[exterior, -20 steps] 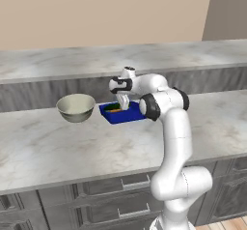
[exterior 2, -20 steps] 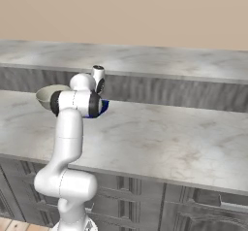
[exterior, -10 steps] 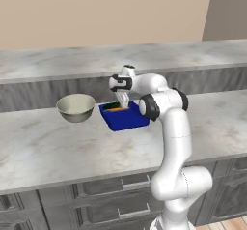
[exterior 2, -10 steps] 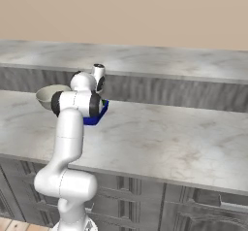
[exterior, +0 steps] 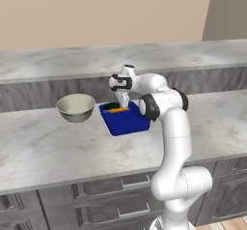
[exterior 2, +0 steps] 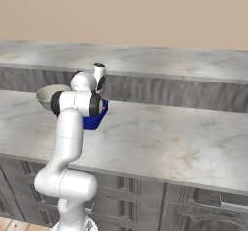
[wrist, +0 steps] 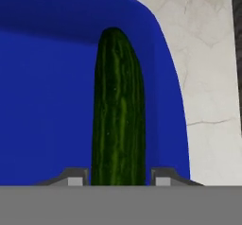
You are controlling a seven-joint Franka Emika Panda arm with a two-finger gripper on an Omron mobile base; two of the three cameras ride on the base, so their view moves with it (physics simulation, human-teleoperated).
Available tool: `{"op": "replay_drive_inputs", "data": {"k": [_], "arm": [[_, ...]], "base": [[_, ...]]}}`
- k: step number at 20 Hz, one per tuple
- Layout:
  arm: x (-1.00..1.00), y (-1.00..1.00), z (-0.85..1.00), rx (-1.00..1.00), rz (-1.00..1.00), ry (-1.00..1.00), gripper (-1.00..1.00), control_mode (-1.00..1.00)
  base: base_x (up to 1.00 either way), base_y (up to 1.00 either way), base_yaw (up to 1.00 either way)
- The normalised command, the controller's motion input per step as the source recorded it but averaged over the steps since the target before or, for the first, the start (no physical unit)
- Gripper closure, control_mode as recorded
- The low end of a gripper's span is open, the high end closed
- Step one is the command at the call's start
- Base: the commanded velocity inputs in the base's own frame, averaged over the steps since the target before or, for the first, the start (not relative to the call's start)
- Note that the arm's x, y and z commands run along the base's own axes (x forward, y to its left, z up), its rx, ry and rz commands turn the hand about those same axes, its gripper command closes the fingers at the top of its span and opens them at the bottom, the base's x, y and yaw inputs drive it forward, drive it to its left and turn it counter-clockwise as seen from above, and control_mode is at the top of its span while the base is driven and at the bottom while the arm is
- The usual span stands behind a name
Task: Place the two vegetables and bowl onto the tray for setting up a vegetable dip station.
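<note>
Pincer [exterior: 121,104] over tray [exterior: 126,123], fingers flanking cucumber [wrist: 118,115] lying inside; can't tell if gripping. Carrot [exterior: 118,110] in tray. Bowl [exterior: 75,107] on table [exterior: 58,147] beside tray.

No readable text, labels, brands or numbers anywhere

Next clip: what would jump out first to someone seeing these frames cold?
The deep blue tray on the marble counter, with the white arm bent over its far end and the gripper pointing down into it. Up close, a dark green cucumber lies in the tray between the fingers, and an orange carrot rests beside it. The cream bowl sits on the counter left of the tray.
</note>
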Motion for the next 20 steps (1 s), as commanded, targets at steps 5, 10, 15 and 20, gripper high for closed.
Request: {"op": "replay_drive_inputs", "data": {"k": [5, 10, 15, 20], "arm": [[0.00, 0.00, 0.00, 0.00, 0.00, 0.00, -1.00, -1.00], [-0.08, 0.00, 0.24, 0.00, 0.00, -0.03, -1.00, -1.00], [-0.19, 0.00, 0.43, 0.00, 0.00, -0.04, -1.00, -1.00], [-0.32, 0.03, 0.30, 0.00, 0.00, -0.01, -1.00, -1.00]], "base": [[0.00, 0.00, 0.00], [0.00, 0.00, 0.00], [0.00, 0.00, 0.00], [0.00, 0.00, 0.00]]}}
